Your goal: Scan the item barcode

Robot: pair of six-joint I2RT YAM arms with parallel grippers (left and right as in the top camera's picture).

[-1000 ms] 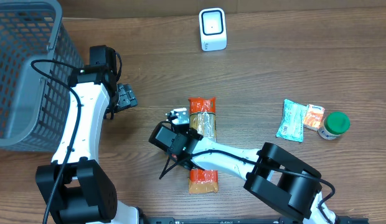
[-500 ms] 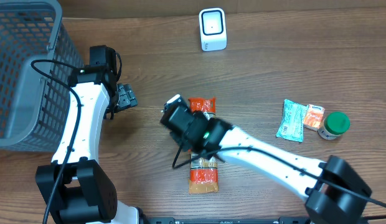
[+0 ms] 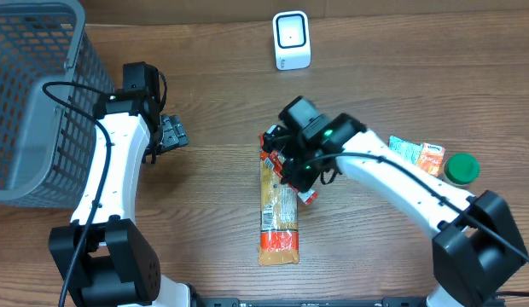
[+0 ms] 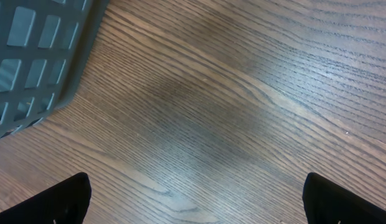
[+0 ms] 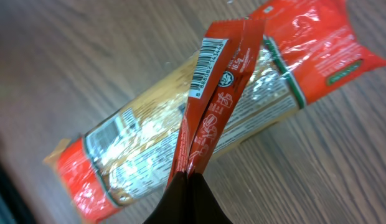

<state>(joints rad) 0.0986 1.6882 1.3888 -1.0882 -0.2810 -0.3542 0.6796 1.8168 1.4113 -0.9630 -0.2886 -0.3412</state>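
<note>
A wooden tabletop [image 3: 401,51] filled every view, mid-brown, with fine darker grain lines running along it. Light fell evenly from above and left only soft, blurred shadows on the wood. In the left wrist view one broad dim patch lay across the middle of the surface. A grey mesh basket [image 3: 26,102] stood on the tabletop at the upper left of the overhead view.

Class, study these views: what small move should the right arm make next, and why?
Probably set the red sachet down on the pasta pack, barcode facing up, and let go. The right gripper is shut on the sachet above the pasta pack, the barcode shows near its free end, and the scanner stands well apart.
</note>
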